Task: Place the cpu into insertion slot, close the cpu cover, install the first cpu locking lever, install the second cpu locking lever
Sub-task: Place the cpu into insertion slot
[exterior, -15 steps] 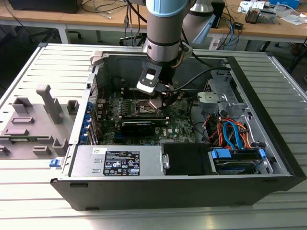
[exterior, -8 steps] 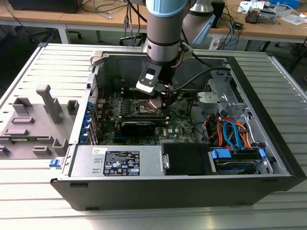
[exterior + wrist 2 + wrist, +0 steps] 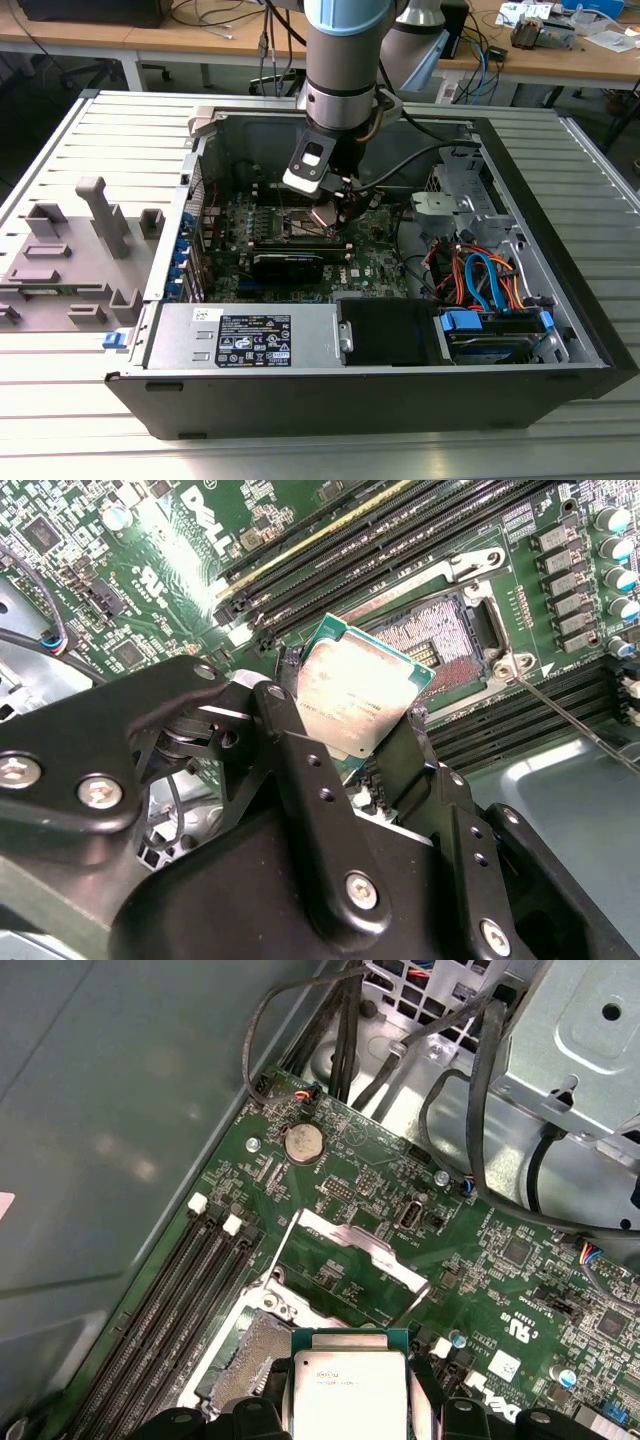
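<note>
My gripper (image 3: 328, 212) hangs inside the open computer case, shut on the cpu (image 3: 324, 216). In both wrist views the cpu (image 3: 355, 692) (image 3: 350, 1388) is a small square chip with a silvery top, clamped by its edges between black fingers (image 3: 292, 735). It is tilted and held just above the insertion slot (image 3: 432, 638) (image 3: 252, 1355), whose pin field lies bare. The cpu cover (image 3: 352, 1248), a thin silvery frame with a big window, stands flipped open beside the slot. A thin wire locking lever (image 3: 572, 716) sticks out from the slot's corner, unlatched.
Long black memory slots (image 3: 420, 530) (image 3: 160, 1310) run beside the socket. Black cables (image 3: 480, 1110) and a metal drive cage (image 3: 575, 1040) lie close by. The power supply (image 3: 250, 340) and blue-orange cables (image 3: 480, 280) fill the case's near side. A grey fixture (image 3: 70, 250) stands at the exterior view's left.
</note>
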Available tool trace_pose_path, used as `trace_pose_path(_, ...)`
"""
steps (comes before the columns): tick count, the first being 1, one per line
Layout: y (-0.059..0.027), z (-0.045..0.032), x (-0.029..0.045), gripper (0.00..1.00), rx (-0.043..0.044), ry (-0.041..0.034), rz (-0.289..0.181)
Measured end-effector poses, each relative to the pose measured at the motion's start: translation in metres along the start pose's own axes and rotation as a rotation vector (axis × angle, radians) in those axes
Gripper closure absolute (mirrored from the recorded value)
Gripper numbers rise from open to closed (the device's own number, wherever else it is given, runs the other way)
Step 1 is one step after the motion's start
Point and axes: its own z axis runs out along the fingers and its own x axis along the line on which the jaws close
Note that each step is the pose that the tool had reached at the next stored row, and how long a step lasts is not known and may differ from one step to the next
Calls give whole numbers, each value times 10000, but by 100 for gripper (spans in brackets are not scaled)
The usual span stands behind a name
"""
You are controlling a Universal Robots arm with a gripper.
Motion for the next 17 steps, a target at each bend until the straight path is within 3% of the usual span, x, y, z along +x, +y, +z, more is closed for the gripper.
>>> trace_pose_path(17, 0, 0, 0, 45, -4, -16, 276)
